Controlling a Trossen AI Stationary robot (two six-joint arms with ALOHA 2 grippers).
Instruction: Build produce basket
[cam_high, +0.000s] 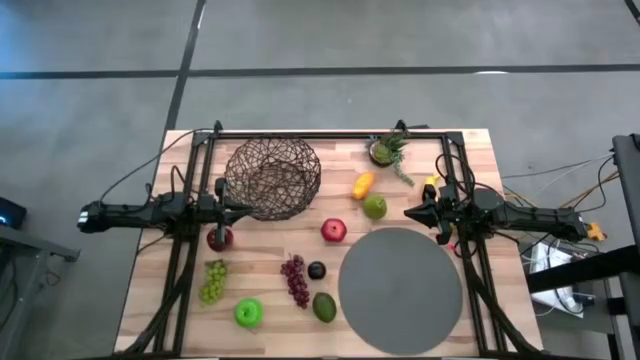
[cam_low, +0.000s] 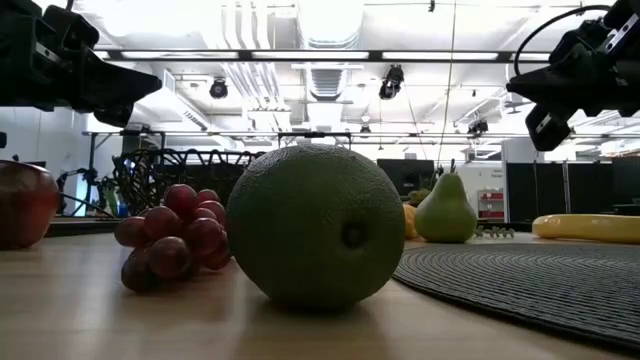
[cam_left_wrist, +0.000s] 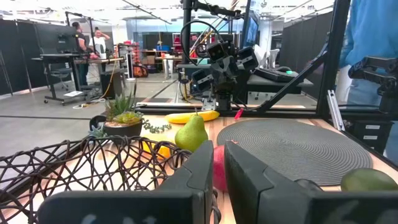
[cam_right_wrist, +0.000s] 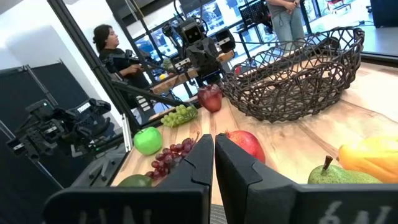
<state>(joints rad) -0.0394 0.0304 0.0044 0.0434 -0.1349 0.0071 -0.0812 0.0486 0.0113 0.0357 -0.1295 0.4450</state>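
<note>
The dark woven wire basket (cam_high: 272, 178) stands at the far left of the table. Produce lies loose on the wood: a pomegranate (cam_high: 333, 231), a green pear (cam_high: 374, 207), an orange piece (cam_high: 363, 185), purple grapes (cam_high: 296, 280), a plum (cam_high: 316, 270), an avocado (cam_high: 324, 306), a green apple (cam_high: 248, 313) and green grapes (cam_high: 213, 281). A red apple (cam_high: 219, 238) sits below the left arm, and a banana (cam_low: 590, 228) lies by the right arm. My left gripper (cam_high: 248, 210) hovers shut beside the basket's near rim. My right gripper (cam_high: 408, 213) hovers shut beside the pear. Neither holds anything.
A flat round grey disc (cam_high: 400, 288) covers the near right of the table. A small potted plant (cam_high: 388, 150) stands at the far edge. Black frame rails (cam_high: 180, 260) run along both sides. People stand in the room beyond (cam_right_wrist: 115, 53).
</note>
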